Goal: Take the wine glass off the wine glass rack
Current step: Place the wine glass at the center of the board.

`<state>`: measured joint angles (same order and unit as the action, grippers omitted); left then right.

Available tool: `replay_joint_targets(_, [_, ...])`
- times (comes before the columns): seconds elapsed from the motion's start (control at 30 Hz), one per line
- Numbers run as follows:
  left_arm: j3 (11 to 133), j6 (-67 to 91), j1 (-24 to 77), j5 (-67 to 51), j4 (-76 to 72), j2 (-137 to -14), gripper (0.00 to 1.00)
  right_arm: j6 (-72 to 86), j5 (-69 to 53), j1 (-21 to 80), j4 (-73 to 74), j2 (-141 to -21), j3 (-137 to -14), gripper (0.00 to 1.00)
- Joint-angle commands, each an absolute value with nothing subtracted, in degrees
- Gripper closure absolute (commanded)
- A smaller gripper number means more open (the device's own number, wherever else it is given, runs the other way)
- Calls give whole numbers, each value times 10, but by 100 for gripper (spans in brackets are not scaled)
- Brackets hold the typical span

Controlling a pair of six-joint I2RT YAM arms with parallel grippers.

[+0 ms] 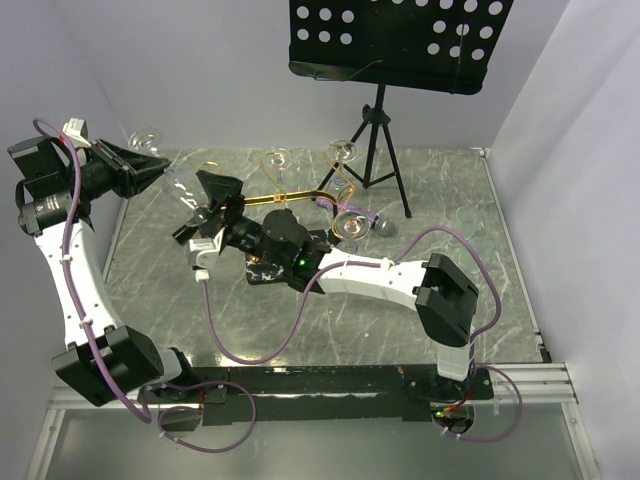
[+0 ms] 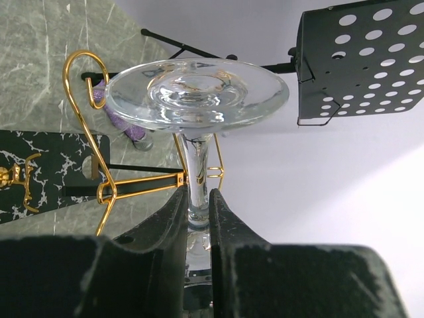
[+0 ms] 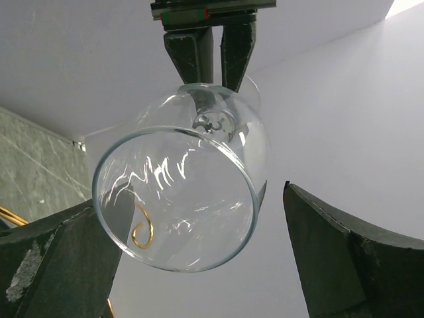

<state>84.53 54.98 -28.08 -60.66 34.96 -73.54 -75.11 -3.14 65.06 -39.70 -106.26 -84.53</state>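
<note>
A clear wine glass (image 1: 183, 190) lies tilted at the left tip of the gold wine glass rack (image 1: 290, 197). My left gripper (image 2: 197, 199) is shut on its stem (image 2: 197, 162), just below the round foot (image 2: 197, 93). My right gripper (image 3: 192, 199) stands open with the bowl (image 3: 175, 199) between its fingers, closer to the left finger (image 3: 66, 258). A gold curl of the rack (image 3: 141, 228) shows through the bowl. I cannot tell whether the glass still touches the rack's arm. In the top view the right gripper (image 1: 215, 192) sits just right of the bowl.
Three more glasses (image 1: 278, 158) (image 1: 342, 152) (image 1: 350, 225) hang on the rack, and its black veined base (image 1: 262, 272) lies under my right arm. A black tripod music stand (image 1: 400, 40) stands at the back. White walls close in on left and right.
</note>
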Motion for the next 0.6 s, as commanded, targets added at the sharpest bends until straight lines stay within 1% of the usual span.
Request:
replay_joint_targets(0.0, [845, 567, -279, -621, 333, -722, 99, -779, -65, 652, -396, -1052, -867, 0])
replay_joint_targets(0.1, [846, 570, -279, -620, 332, -722, 99, -821, -89, 652, -403, -1054, -851, 0])
replay_joint_targets(0.57, [838, 574, -274, -620, 327, -729, 99, -896, -138, 651, -380, -1085, -871, 0])
